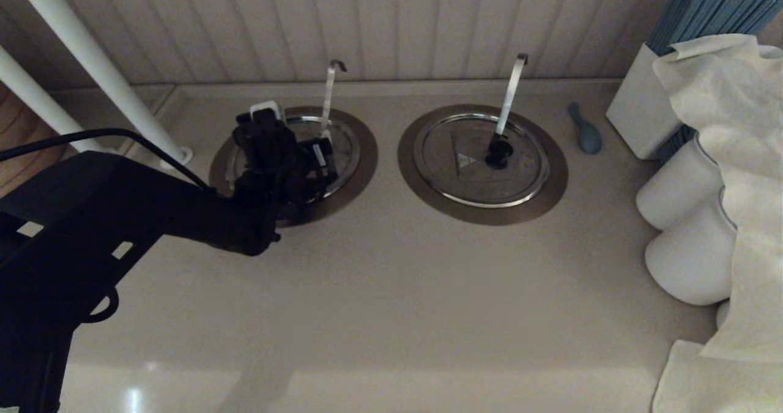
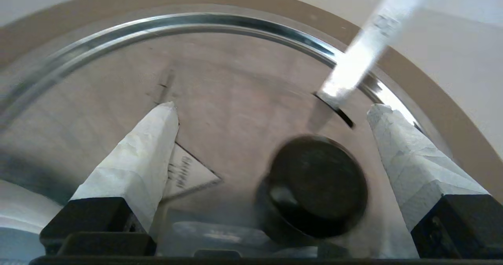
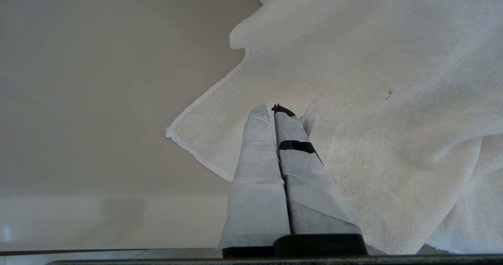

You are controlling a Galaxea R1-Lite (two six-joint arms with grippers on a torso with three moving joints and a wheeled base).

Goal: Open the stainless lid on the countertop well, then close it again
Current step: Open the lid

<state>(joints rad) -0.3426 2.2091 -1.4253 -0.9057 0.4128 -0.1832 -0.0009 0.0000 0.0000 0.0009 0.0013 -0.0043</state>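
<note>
The stainless lid [image 1: 345,136] lies flat over the left countertop well, whose bronze collar [image 1: 365,156] rings it; the dark hole is hidden. The thin curled-hook rod [image 1: 329,92] rises through the lid. My left gripper [image 1: 292,156] hovers just above the lid, open. In the left wrist view the lid [image 2: 235,80] fills the picture, with the black knob [image 2: 318,182] between the spread fingers [image 2: 137,159], touching neither. The triangle sticker [image 2: 190,172], rod [image 2: 365,49] and collar [image 2: 436,100] show there too. My right gripper [image 3: 271,108] is shut on nothing, parked over a white cloth [image 3: 373,80].
The twin lid [image 1: 471,168] with its round black knob [image 1: 511,92] sits to the right. Beyond it lie a small blue utensil [image 1: 585,130], a white holder of blue sticks [image 1: 639,110], white cylinders [image 1: 676,189] and draped cloth [image 1: 740,131]. White poles [image 1: 92,64] stand at the left.
</note>
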